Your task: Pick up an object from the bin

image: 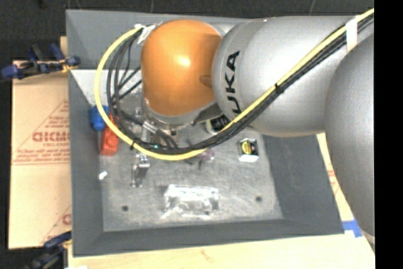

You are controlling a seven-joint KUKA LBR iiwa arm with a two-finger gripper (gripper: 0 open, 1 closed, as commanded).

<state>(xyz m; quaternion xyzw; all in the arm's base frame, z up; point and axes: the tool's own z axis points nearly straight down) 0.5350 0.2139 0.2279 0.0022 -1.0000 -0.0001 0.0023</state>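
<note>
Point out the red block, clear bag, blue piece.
Red block [109, 143]: camera view, middle of its top.
Clear bag [191, 200]: camera view, centre of the bag.
Blue piece [96, 118]: camera view, its visible middle.

The bin [239, 186] is matt grey metal, its floor faintly speckled and rough. The orange cover [179, 66] shines smooth and glossy; the arm [283, 72] has a satin silver sheen. A clear plastic bag [191, 200] glints, crinkled

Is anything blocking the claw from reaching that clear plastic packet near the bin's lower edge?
Nothing visible does. The clear packet lies alone on bare bin floor, off to one side of the claw; the small metal piece sits apart, to its left.
</note>
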